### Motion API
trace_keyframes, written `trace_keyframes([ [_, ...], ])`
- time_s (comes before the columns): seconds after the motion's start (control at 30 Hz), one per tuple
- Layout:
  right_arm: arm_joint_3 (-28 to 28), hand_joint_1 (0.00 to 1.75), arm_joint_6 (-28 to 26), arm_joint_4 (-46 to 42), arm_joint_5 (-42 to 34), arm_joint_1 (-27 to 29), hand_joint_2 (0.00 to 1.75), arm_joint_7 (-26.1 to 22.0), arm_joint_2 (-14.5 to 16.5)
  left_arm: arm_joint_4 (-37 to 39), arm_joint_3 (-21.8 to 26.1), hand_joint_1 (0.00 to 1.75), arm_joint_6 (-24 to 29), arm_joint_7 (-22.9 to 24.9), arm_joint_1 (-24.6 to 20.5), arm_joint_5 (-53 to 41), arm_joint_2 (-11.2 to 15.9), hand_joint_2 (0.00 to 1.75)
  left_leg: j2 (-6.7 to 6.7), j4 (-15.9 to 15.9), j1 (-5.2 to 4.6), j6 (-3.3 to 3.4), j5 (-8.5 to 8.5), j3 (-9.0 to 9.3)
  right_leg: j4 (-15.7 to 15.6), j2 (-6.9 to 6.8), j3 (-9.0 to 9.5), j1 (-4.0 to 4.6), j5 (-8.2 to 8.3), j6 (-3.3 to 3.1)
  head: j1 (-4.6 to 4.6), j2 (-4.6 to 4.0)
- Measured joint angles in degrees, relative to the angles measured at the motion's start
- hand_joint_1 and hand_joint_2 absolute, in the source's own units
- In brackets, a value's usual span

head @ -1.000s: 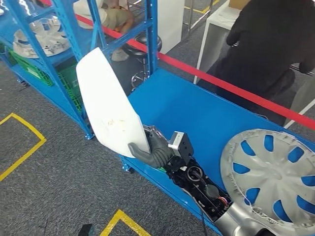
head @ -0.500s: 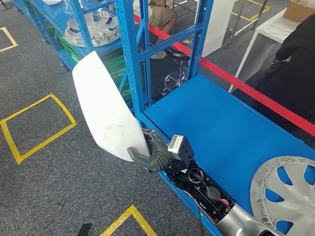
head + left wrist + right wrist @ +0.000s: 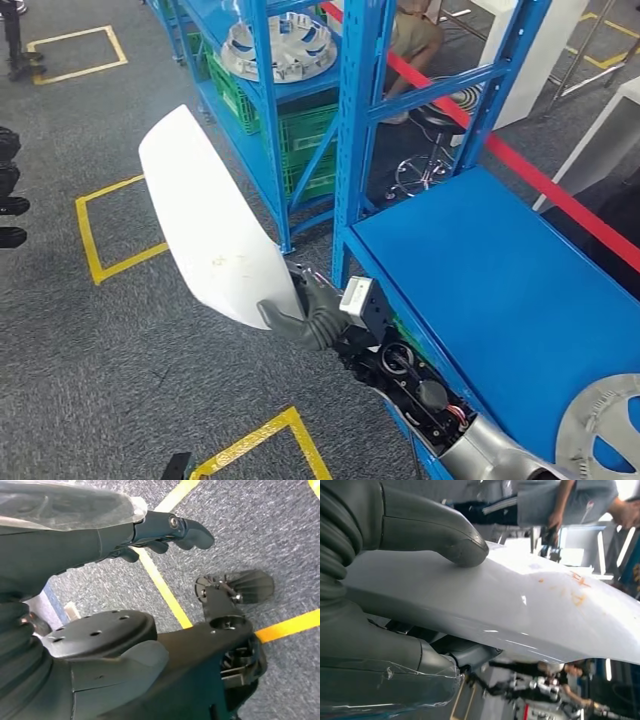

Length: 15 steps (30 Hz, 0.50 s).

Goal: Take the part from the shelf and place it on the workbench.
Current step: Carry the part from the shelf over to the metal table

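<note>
1. right robot hand (image 3: 313, 312) clamped on the lower edge of the white part (image 3: 211, 220), thumb pressed on its upper face, fingers tucked beneath.
2. seen close from the right wrist: thick grey thumb (image 3: 444, 535) flat on the glossy white part (image 3: 531, 610), faint orange smudges on that surface.
3. white part held up in the air, just off the near corner of the blue tabletop (image 3: 498, 290), out over the grey carpet (image 3: 113, 340), touching neither.
4. left robot hand (image 3: 166, 530) hanging above carpet, fingers stretched out and apart, nothing between them.
5. silver wheel cover (image 3: 604, 430) lying flat on the tabletop, at its end well away from the white part.
6. blue shelf (image 3: 272, 90) standing just beyond the tabletop's far corner, carrying another silver wheel cover (image 3: 279, 45), green crates (image 3: 309, 140) beneath it.
7. red strip (image 3: 528, 170) running along the tabletop's far edge; black stool (image 3: 438, 110) behind it.
8. yellow floor markings (image 3: 98, 240) on the carpet, on the side of the white part away from the tabletop.
</note>
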Motion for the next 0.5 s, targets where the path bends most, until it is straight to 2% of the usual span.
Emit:
trace_keyframes([
  [0.03, 0.1, 1.75, 0.0, 0.0, 0.0, 0.0, 1.75, 0.0, 0.0, 0.0, 0.0, 0.00, 0.0, 0.0, 0.0, 0.0, 0.0, 1.75, -0.75, 0.0, -0.02, 0.48, -0.03, -0.04, 0.0, -0.52, 0.17, -0.06, -0.18, 0.27, 0.10, 0.00],
  [0.07, 0.2, 1.75, 0.1, 0.0, 0.0, -0.1, 1.75, 0.0, 0.0, 0.0, 0.0, 0.00, 0.0, 0.0, 0.1, 0.1, 0.0, 1.75, -1.45, 0.0, -0.03, 0.83, -0.02, -0.04, 0.4, -0.13, 0.24, -0.22, -0.66, 0.57, 0.13, 0.00],
  [0.1, 0.3, 1.75, 0.1, 0.0, 0.0, -0.1, 1.75, 0.0, 0.0, 0.0, 0.0, 0.00, 0.0, -0.1, 0.2, 0.3, 0.1, 1.75, -2.12, -0.1, 0.00, 1.21, 0.02, -0.02, 1.6, 1.04, -0.15, -0.41, -1.67, 0.84, 0.15, 0.00],
  [0.13, 0.4, 1.75, 0.2, -0.1, 0.0, -0.2, 1.75, 0.0, 0.0, 0.0, 0.0, 0.00, 0.0, -0.2, 0.2, 0.4, 0.1, 1.75, -2.75, -0.2, 0.08, 1.54, 0.10, 0.03, 4.1, 2.62, -1.16, -0.56, -3.26, 1.03, 0.17, -0.01],
  [0.17, 0.4, 1.75, 0.3, -0.1, 0.0, -0.2, 1.75, 0.1, 0.0, 0.0, 0.0, 0.00, 0.0, -0.3, 0.2, 0.6, 0.1, 1.75, -3.37, -0.2, 0.08, 1.76, 0.14, 0.04, 7.8, 4.45, -2.80, -0.63, -5.21, 1.11, 0.21, -0.01],
  [0.2, 0.5, 1.75, 0.4, -0.1, 0.0, -0.2, 1.75, 0.1, 0.0, 0.0, 0.0, 0.00, 0.0, -0.4, 0.1, 0.7, 0.1, 1.75, -4.04, -0.2, 0.00, 1.95, 0.16, 0.03, 12.2, 5.55, -4.88, -0.61, -7.09, 1.09, 0.23, -0.01],
  [0.23, 0.6, 1.75, 0.5, -0.1, 0.0, -0.2, 1.75, 0.1, -0.1, 0.0, 0.0, 0.00, 0.0, -0.5, 0.1, 0.9, 0.1, 1.75, -4.83, -0.2, -0.13, 2.05, 0.17, 0.04, 15.8, 6.03, -6.79, -0.57, -8.29, 1.01, 0.23, -0.01],
  [0.27, 0.8, 1.75, 0.7, 0.0, 0.0, -0.2, 1.75, 0.1, -0.1, 0.0, 0.0, 0.00, 0.0, -0.6, 0.1, 1.1, 0.1, 1.75, -5.71, -0.2, -0.26, 2.10, 0.17, 0.05, 17.9, 6.29, -8.04, -0.51, -8.45, 0.85, 0.24, 0.00],
  [0.3, 1.0, 1.75, 1.0, 0.1, 0.0, -0.3, 1.75, 0.1, -0.1, 0.0, 0.0, 0.00, 0.0, -0.8, 0.1, 1.3, 0.1, 1.75, -6.64, -0.1, -0.38, 2.12, 0.18, 0.07, 17.7, 6.48, -8.29, -0.44, -7.44, 0.58, 0.23, 0.00],
  [0.33, 1.2, 1.75, 1.3, 0.3, 0.0, -0.5, 1.75, 0.0, -0.1, 0.0, 0.0, 0.00, 0.1, -0.9, 0.2, 1.6, 0.1, 1.75, -7.56, -0.1, -0.45, 2.13, 0.18, 0.12, 15.2, 6.83, -7.47, -0.32, -5.49, 0.22, 0.23, 0.00],
  [0.37, 1.5, 1.75, 1.6, 0.4, 0.0, -0.7, 1.75, -0.1, -0.1, 0.0, 0.0, 0.00, 0.2, -1.0, 0.3, 1.8, 0.1, 1.75, -8.44, -0.1, -0.48, 2.12, 0.19, 0.18, 11.3, 7.71, -5.86, -0.19, -3.05, -0.22, 0.24, 0.00],
  [0.4, 1.7, 1.75, 1.9, 0.5, 0.0, -1.1, 1.75, -0.3, -0.1, 0.0, 0.0, 0.00, 0.4, -1.1, 0.4, 2.1, 0.1, 1.75, -9.23, 0.0, -0.53, 2.05, 0.21, 0.16, 7.2, 9.28, -4.16, -0.13, -1.14, -0.71, 0.22, -0.01],
  [0.43, 1.9, 1.75, 2.3, 0.6, -0.1, -1.4, 1.75, -0.6, 0.0, 0.0, 0.0, 0.00, 0.6, -1.1, 0.4, 2.3, 0.1, 1.75, -9.94, 0.1, -0.47, 1.92, 0.26, 0.06, 4.0, 10.63, -2.81, -0.10, 0.08, -1.02, 0.25, -0.01],
  [0.47, 2.1, 1.75, 2.6, 0.8, -0.1, -1.7, 1.75, -0.9, 0.0, 0.0, 0.0, 0.00, 0.8, -1.1, 0.4, 2.6, 0.1, 1.75, -10.63, 0.1, -0.34, 1.69, 0.37, -0.12, 2.0, 11.61, -2.01, -0.03, 0.59, -1.24, 0.26, -0.01],
  [0.5, 2.3, 1.75, 3.0, 1.0, -0.2, -1.9, 1.75, -1.2, 0.1, 0.0, 0.0, 0.00, 1.0, -1.1, 0.5, 2.8, 0.2, 1.75, -11.31, 0.0, -0.16, 1.34, 0.51, -0.33, 1.4, 11.89, -1.73, 0.03, 0.49, -1.36, 0.31, 0.00],
])
